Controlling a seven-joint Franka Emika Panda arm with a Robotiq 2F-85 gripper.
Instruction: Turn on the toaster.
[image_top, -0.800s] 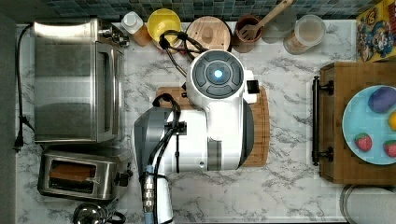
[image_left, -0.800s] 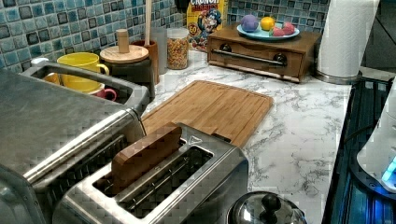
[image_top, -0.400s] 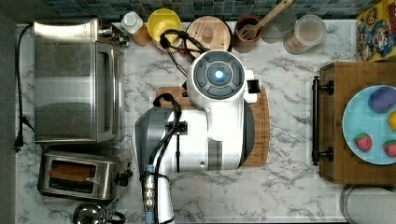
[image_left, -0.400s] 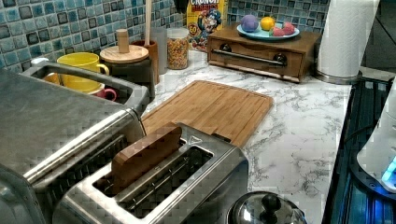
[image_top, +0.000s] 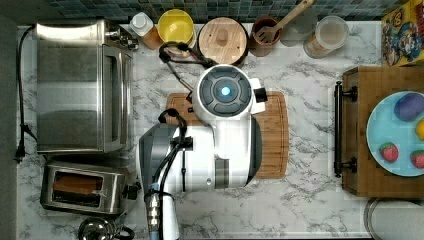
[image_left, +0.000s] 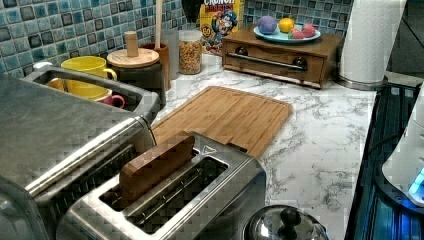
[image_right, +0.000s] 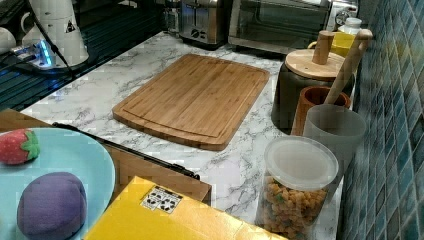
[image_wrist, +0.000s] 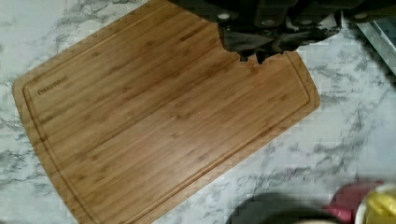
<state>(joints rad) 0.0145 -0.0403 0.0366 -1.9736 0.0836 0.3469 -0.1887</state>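
The toaster (image_top: 82, 187) is a small brushed-steel box at the top view's lower left, with a brown slice (image_top: 77, 184) standing in one slot and a black knob (image_top: 133, 192) on the end facing the arm. It fills the foreground of the left view (image_left: 165, 195) and stands far back in the right view (image_right: 205, 20). In the wrist view my gripper (image_wrist: 254, 55) hangs above the bamboo cutting board (image_wrist: 154, 112), fingertips together, holding nothing. The white arm (image_top: 225, 135) covers the board's middle in the top view, well to the right of the toaster.
A large steel toaster oven (image_top: 80, 85) stands just beyond the toaster. A yellow mug (image_top: 176, 25), a wooden-lidded canister (image_top: 222, 37) and jars line the tiled wall. A wooden drawer box (image_top: 357, 135) carries a blue plate. A pot lid (image_left: 285, 227) lies beside the toaster.
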